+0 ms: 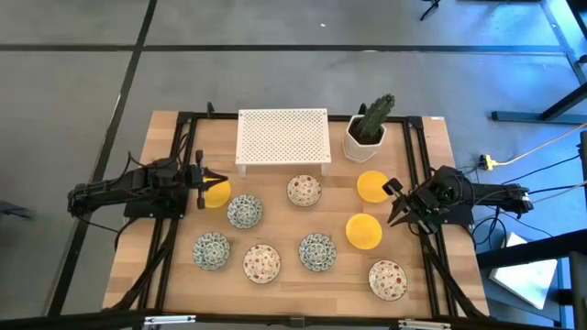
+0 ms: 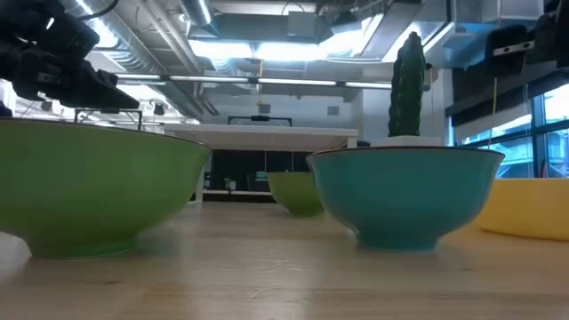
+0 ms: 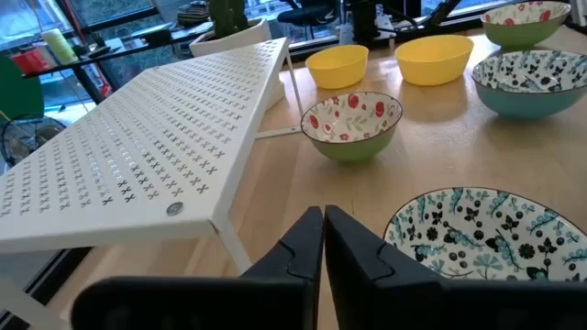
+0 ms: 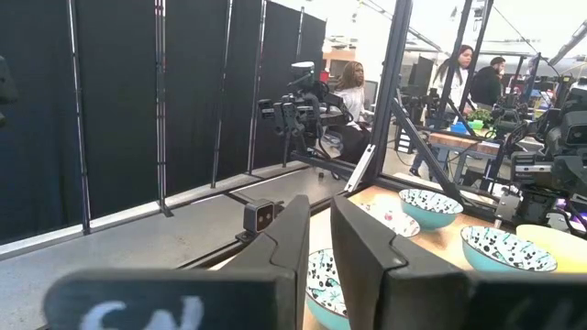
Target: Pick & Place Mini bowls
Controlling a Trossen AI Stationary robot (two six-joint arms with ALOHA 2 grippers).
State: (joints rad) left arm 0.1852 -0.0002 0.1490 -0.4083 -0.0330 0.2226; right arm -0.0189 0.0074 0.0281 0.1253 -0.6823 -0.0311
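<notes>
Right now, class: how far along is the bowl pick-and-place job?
Nothing looks done: the nine mini bowls sit spread on the table, and the white rack holds none. Nothing is in hand: the left gripper is shut over a yellow bowl, the right gripper empty. All placing remains.

Nine small bowls [image 1: 317, 251] fill the table's [image 1: 165, 147] front half with narrow gaps between. A white rack [image 1: 282, 137] and cactus pot [image 1: 367, 139] block the back edge.

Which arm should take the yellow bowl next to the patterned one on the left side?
Left. Its hand hangs by that yellow bowl, fingers together. The right hand sits across the table between two other yellow bowls, so it would probably have the longer reach.
</notes>
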